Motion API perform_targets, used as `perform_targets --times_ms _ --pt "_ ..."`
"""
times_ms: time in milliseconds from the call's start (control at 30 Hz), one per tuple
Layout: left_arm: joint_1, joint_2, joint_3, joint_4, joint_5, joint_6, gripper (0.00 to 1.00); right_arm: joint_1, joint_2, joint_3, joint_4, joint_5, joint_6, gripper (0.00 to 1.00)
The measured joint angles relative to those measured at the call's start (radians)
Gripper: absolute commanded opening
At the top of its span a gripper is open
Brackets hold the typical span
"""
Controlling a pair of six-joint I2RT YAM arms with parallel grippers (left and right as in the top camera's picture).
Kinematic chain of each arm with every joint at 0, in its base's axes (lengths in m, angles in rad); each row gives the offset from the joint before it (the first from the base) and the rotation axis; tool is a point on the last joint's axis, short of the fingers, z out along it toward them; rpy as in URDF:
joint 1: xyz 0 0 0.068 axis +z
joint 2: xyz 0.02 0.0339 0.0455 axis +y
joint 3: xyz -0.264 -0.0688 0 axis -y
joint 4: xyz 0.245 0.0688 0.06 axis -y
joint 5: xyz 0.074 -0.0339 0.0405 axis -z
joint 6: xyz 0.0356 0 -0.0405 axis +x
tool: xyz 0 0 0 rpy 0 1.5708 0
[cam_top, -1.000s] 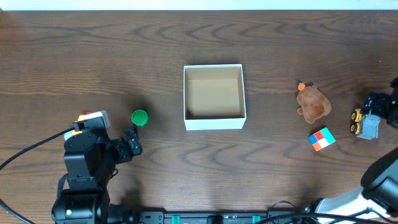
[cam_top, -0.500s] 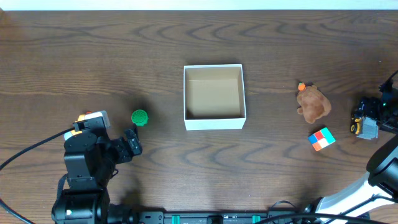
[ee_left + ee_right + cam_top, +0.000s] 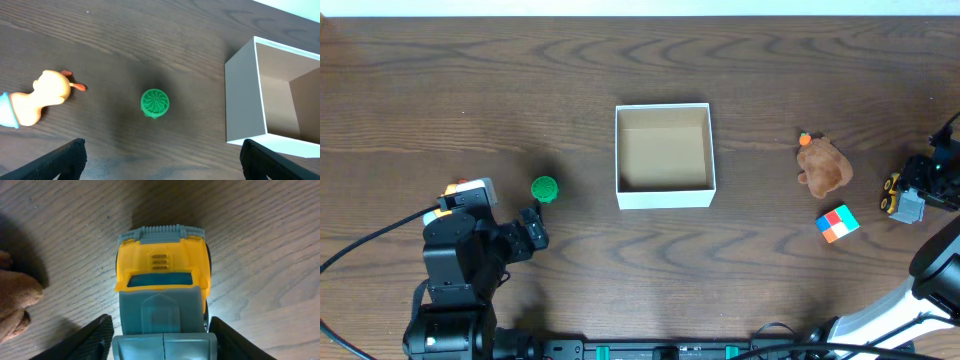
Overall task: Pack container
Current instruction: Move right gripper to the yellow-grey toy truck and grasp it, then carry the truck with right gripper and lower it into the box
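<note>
The container (image 3: 665, 195), a square white box with a brown inside, stands at the table's middle and also shows in the left wrist view (image 3: 242, 95). My right gripper (image 3: 923, 185) is at the far right. In the right wrist view its fingers (image 3: 161, 332) press both sides of a yellow and grey toy truck (image 3: 161, 275) that rests on the table (image 3: 903, 197). My left gripper (image 3: 533, 228) is open and empty, below and left of a small green toy (image 3: 544, 188). The green toy also shows in the left wrist view (image 3: 155, 102), ahead of the fingers (image 3: 162, 160).
A brown plush (image 3: 823, 165) and a coloured cube (image 3: 837, 223) lie between the container and the truck. An orange duck toy (image 3: 47, 95) lies left of the green toy, partly hidden by the left arm in the overhead view (image 3: 470, 187).
My right gripper has moved slightly outward and down around the toy truck, and the truck has shifted a little. The left arm has not moved.
</note>
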Motion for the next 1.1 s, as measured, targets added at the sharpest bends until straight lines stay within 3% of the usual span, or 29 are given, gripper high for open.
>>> perform_targets --times_ms 533,600,833,1100 --pt "0.0 0.0 0.0 0.0 0.0 0.0 0.98 0.0 0.0 0.0 0.0 0.0 0.001 0.46" --pt "0.0 0.0 0.0 0.0 0.0 0.0 0.98 0.0 0.0 0.0 0.0 0.0 0.001 0.4" --pt "0.0 0.0 0.0 0.0 0.0 0.0 0.98 0.002 0.0 0.0 0.0 0.001 0.02 0.02" --pt "0.0 0.0 0.0 0.0 0.0 0.0 0.98 0.056 -0.06 0.001 -0.013 0.0 0.065 0.01"
